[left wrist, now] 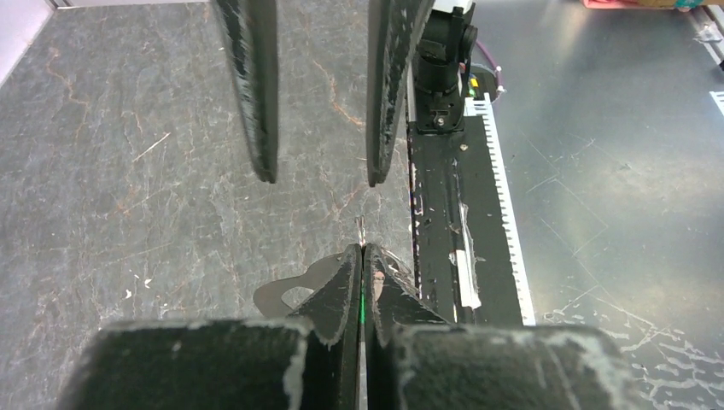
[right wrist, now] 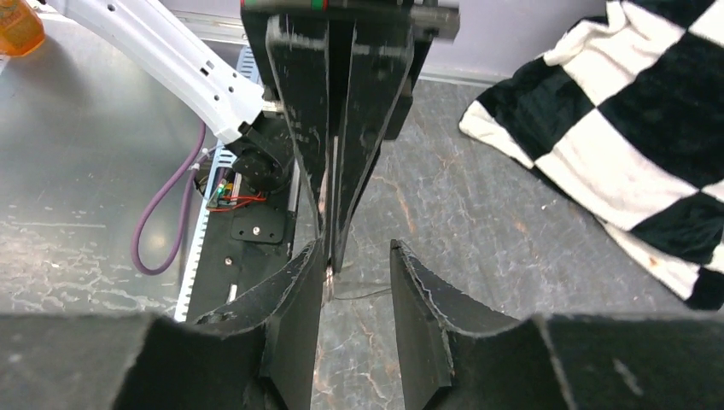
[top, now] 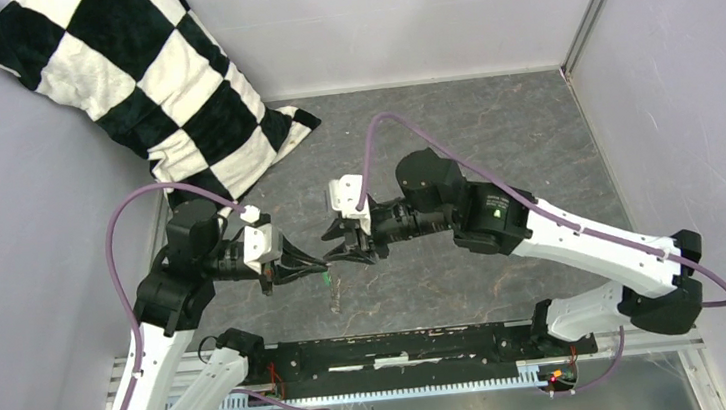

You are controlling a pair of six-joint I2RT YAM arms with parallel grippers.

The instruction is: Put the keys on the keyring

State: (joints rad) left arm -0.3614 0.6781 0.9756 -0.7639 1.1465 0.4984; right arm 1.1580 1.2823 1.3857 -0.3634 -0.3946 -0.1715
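Robotics lab test cell: plain lilac walls box in grey bench w/ L arm + R arm bolted on black rail, purple cabling.

2 white-black arms, purple cables, black pincers.

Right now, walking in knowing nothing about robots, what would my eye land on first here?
Two white-and-black robot arms meet tip to tip over the dark grey stone-look table: the left arm's fingers are pinched shut on a small metal key with a bright green tag, while the right arm's fingers stand apart facing them. A big black-and-white checkered blanket is draped in the far left corner.
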